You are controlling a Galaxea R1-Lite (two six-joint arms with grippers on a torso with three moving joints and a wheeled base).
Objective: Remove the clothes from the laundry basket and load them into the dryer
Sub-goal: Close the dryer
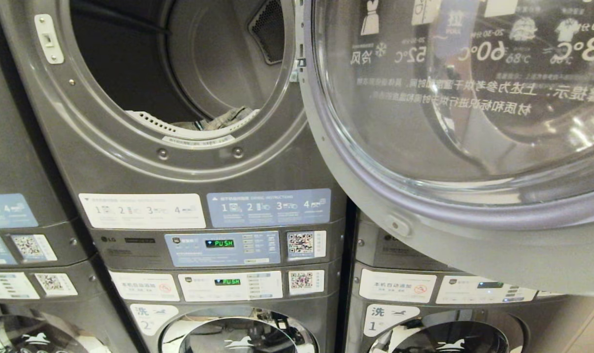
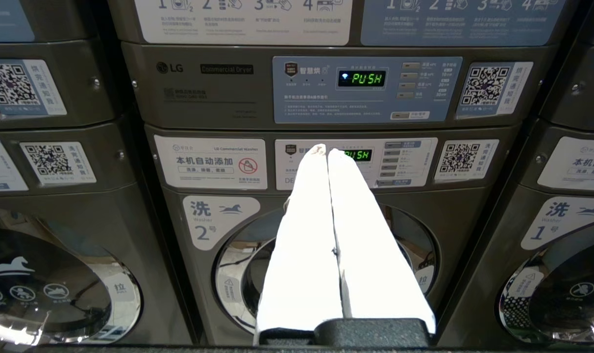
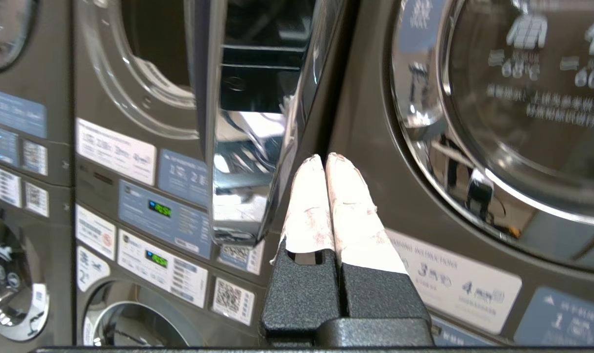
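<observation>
Your right gripper [image 3: 325, 158], fingers pressed together and empty, sits beside the open dryer door [image 1: 454, 147]. Only the head view shows clothes [image 1: 223, 119] inside the drum [image 1: 179, 63]. The left gripper [image 2: 326, 149], also closed and empty, faces a display [image 2: 368, 78] reading "PUSH", labelled "LG Commercial Washer".

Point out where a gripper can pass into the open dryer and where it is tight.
Free: the upper and middle of the dryer opening, ringed by its grey rim. Crowded: the drum's bottom front, where clothes lie behind the lip, and the right side, where the open door hangs close.
</observation>
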